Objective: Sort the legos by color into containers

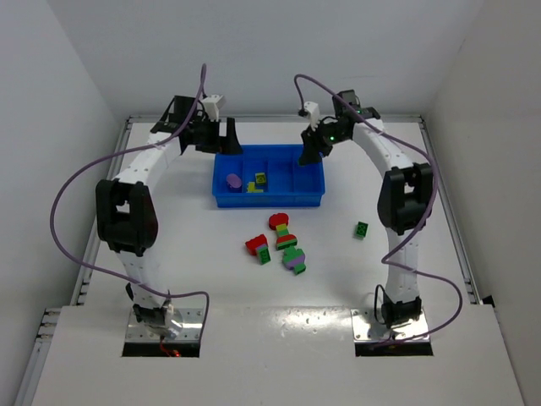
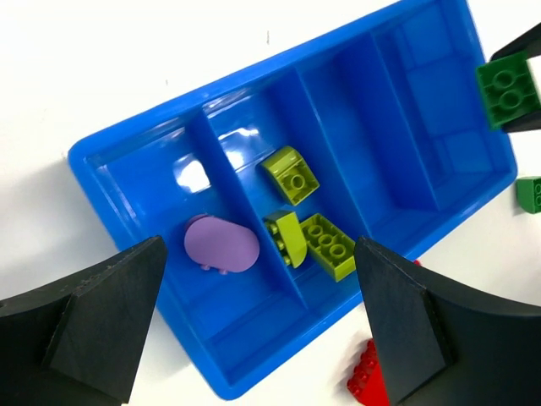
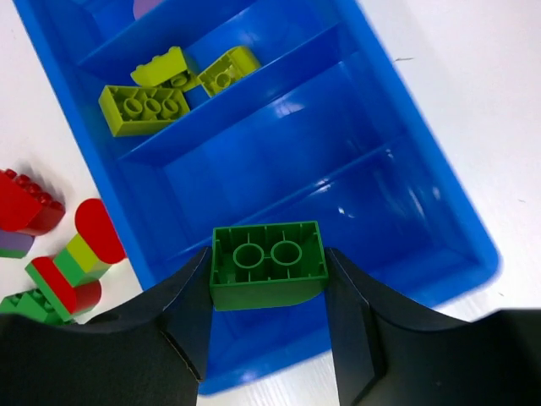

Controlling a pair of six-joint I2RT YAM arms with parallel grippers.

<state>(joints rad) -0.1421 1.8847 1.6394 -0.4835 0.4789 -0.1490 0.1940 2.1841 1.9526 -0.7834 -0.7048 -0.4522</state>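
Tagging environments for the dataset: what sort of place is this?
Probably a lab test cell: plain white walls enclose a white table, a left arm and right arm are bolted at its near edge, and the props are a blue tray and toy bricks.

The blue tray (image 2: 127, 161) is glossy moulded plastic, with white glare patches on its floor at centre left of the left wrist view. The purple brick (image 2: 221, 244) and yellow-green bricks (image 2: 292, 173) inside are smooth plastic with a duller sheen. The green brick (image 3: 268, 262), low in the right wrist view, is smooth hard plastic. The gripper fingers (image 3: 169, 338) beside it are matt black and faintly grainy. The table (image 1: 338, 271) is matt white. The base plates (image 1: 190, 326) look like bare shiny metal.
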